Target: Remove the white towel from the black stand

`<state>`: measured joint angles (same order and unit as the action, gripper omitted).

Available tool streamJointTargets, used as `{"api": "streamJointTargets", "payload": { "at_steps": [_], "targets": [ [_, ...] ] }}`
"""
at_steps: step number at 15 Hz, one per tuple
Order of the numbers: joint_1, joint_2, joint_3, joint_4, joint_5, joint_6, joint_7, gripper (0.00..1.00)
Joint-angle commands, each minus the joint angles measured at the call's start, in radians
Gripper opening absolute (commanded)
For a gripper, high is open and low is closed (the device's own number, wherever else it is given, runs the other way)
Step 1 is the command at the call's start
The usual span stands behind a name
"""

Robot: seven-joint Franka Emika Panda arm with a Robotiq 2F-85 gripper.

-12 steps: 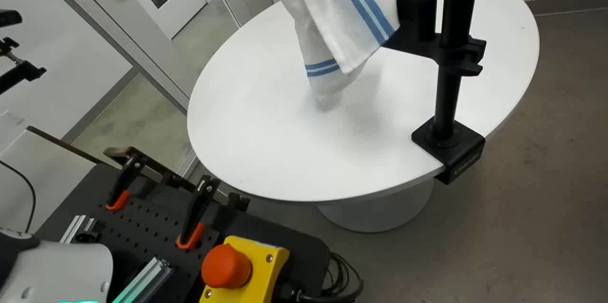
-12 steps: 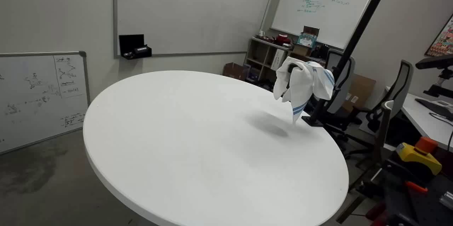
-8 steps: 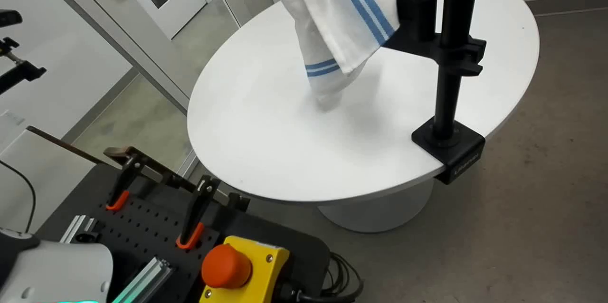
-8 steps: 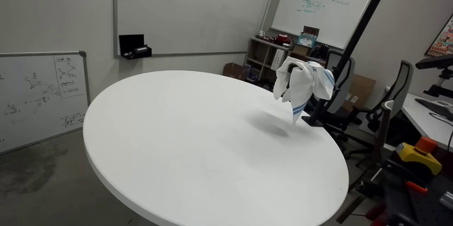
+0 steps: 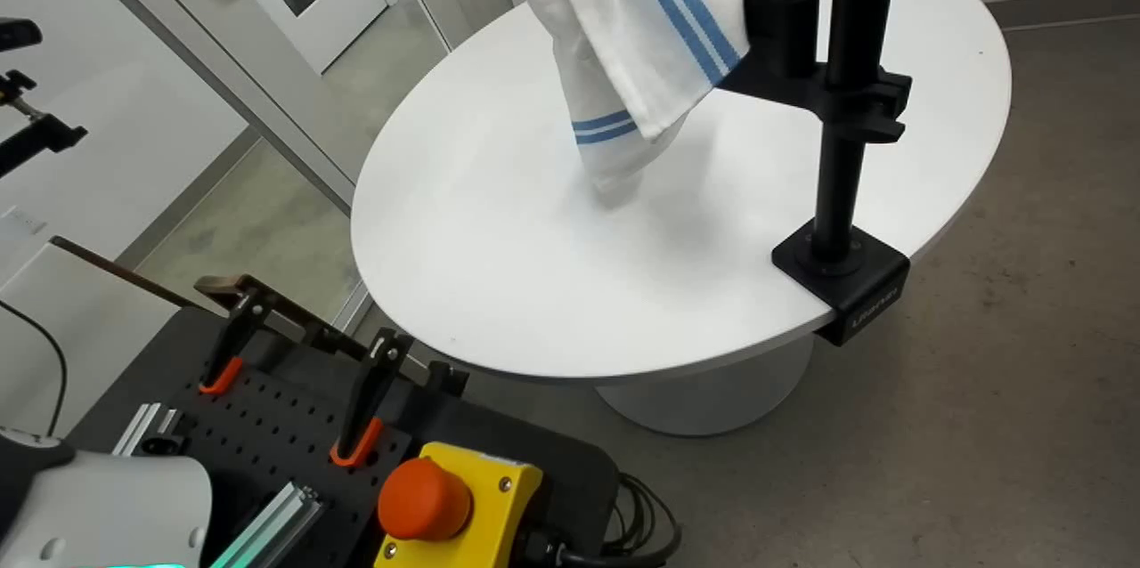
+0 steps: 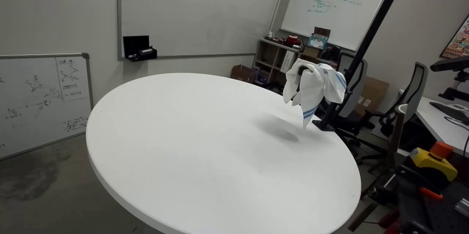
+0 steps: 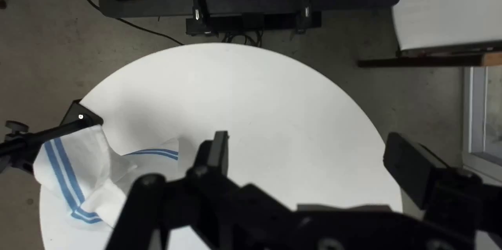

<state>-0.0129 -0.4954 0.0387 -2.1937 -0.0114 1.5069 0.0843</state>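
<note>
The white towel (image 5: pixel 677 25) with blue stripes hangs draped over the black stand's horizontal arm, above the table, and hides most of that arm. It also shows in an exterior view (image 6: pixel 311 83) and at the left of the wrist view (image 7: pixel 88 163). The black stand (image 5: pixel 842 185) is upright, its base clamped to the table's edge; it also shows in an exterior view (image 6: pixel 377 21) and the wrist view (image 7: pixel 66 128). My gripper (image 7: pixel 308 136) is wide open and empty above the table, with the towel beyond its left finger. The gripper is outside both exterior views.
The round white table (image 5: pixel 499 265) lies below the towel. A black bench with a yellow emergency-stop box (image 5: pixel 485 506) and orange-tipped clamps (image 5: pixel 365 408) stands beside it. Chairs (image 6: pixel 406 98) and a shelf (image 6: pixel 269 56) stand behind. The stand's tall post rises at the table's edge.
</note>
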Motion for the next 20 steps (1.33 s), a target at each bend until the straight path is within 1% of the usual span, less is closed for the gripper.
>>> {"api": "streamJointTargets", "payload": {
  "at_steps": [1, 5, 8, 11, 14, 20],
  "targets": [
    [-0.052, 0.06, -0.021, 0.04, -0.016, 0.069, 0.105, 1.0],
    [-0.12, 0.107, -0.05, 0.03, -0.033, 0.213, 0.218, 1.0],
    [-0.166, 0.145, -0.058, 0.0, -0.092, 0.364, 0.317, 1.0],
    [-0.202, 0.201, -0.066, -0.008, -0.144, 0.458, 0.422, 1.0],
    [-0.225, 0.271, -0.083, 0.004, -0.169, 0.471, 0.508, 1.0],
    [-0.242, 0.385, -0.134, 0.037, -0.228, 0.471, 0.69, 1.0]
  ]
}}
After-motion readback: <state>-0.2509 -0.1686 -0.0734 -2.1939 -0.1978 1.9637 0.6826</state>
